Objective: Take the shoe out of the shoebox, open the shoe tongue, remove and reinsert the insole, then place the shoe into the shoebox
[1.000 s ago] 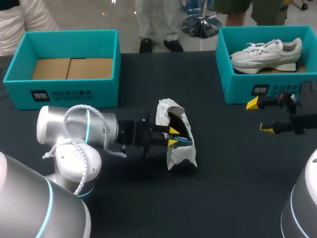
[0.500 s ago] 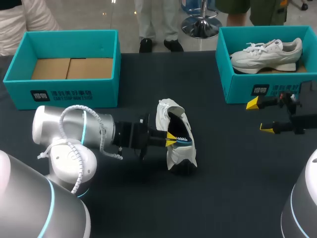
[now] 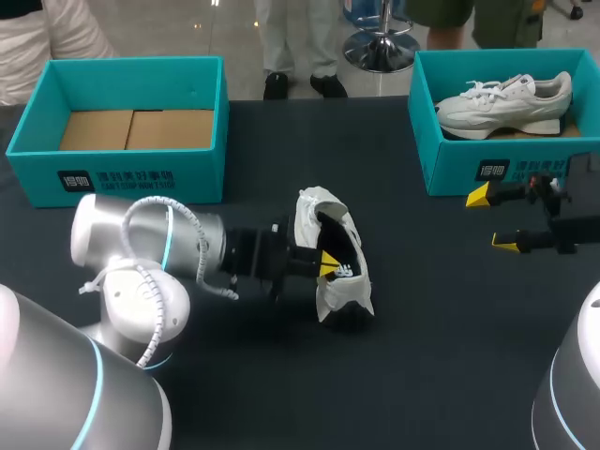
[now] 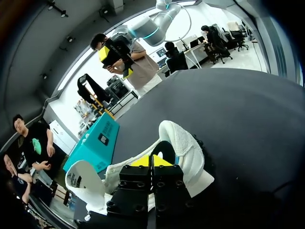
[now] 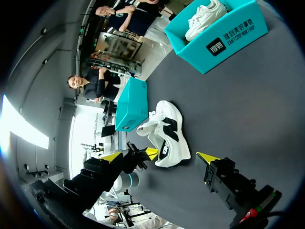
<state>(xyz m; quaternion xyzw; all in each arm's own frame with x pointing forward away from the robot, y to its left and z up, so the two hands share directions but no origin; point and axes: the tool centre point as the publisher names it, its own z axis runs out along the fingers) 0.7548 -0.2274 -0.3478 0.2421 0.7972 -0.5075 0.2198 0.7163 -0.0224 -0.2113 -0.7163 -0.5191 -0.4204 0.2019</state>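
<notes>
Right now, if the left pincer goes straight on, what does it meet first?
The shoe: the left pincer is already at its opening, so probably the far inside wall.

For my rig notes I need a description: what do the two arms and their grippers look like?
The left arm and right arm have rounded silver-white shells with thin cyan rings at the joints. A white ribbed cable loops outside the left arm. The left gripper and right gripper are black and blocky, with yellow wedge-shaped tips.
</notes>
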